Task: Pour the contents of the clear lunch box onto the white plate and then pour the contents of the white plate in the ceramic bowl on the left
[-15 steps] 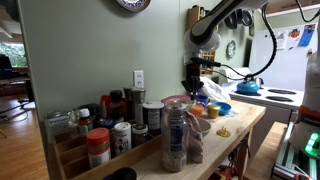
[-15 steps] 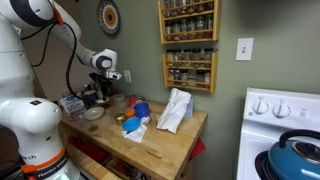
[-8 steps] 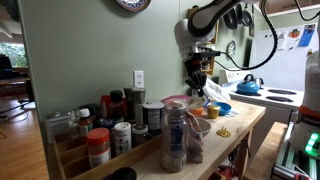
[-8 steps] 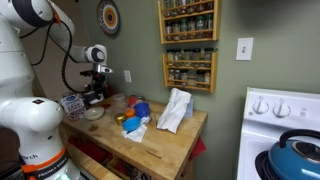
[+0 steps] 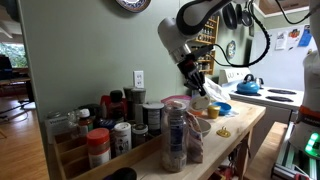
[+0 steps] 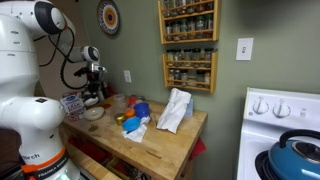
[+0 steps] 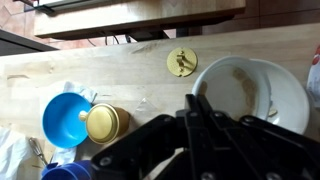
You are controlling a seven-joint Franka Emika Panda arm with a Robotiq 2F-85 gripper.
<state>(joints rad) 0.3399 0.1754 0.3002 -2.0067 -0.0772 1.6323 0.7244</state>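
In the wrist view the bottom edge cuts off the gripper (image 7: 194, 104), whose dark bulk hides the near rim of the white dish (image 7: 288, 95), and we cannot tell plate from bowl there; a red thing (image 7: 315, 75) is cropped by the right edge. In an exterior view the foreground jars (image 5: 176, 135) hide much of the counter (image 5: 248, 118), and in an exterior view the clutter (image 6: 132, 118) is too small for us to name.

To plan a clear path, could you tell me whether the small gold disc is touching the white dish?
Apart. The wrist view shows a strip of bare wooden counter between the gold disc and the white dish.
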